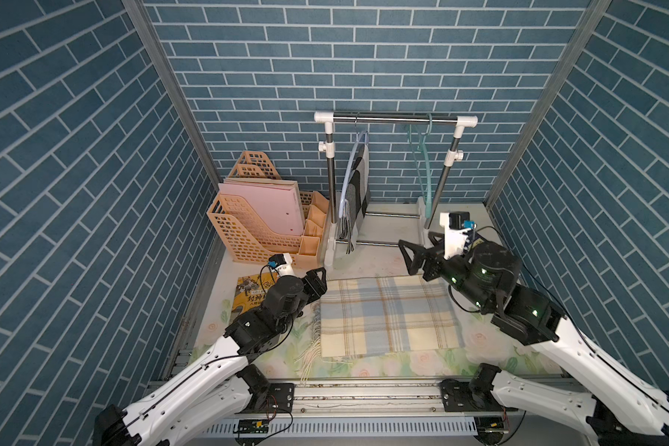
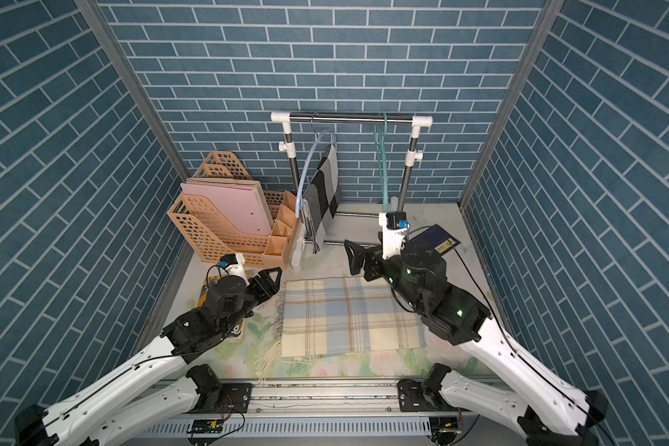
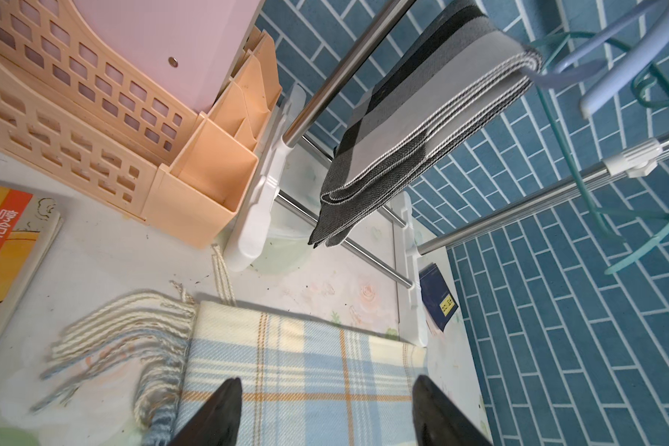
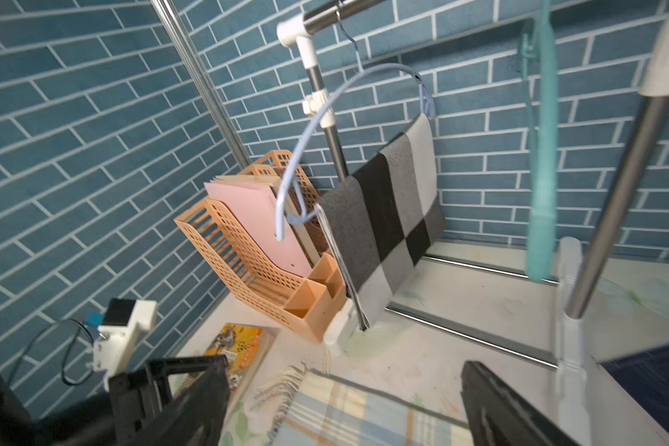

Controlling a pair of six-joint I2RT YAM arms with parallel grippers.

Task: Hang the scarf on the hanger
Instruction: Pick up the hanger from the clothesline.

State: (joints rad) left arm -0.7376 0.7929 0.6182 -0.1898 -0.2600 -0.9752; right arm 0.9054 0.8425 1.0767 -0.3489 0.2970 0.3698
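Cream-and-blue scarf (image 1: 389, 314) lies crosswise near the table (image 1: 402, 365) front edge, fringe toward my left gripper (image 1: 318, 275), jaws apart, nearer; right gripper (image 1: 412, 256) hangs spread, empty, higher.

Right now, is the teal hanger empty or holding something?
Empty: the teal hanger hangs bare on the rack's rail; the plaid scarf lies flat on the table.

Top views overhead; wrists low (share rack (image 3: 348, 69)).

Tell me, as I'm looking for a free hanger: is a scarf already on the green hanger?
No, the green hanger hangs bare from the rail, with no cloth on it.
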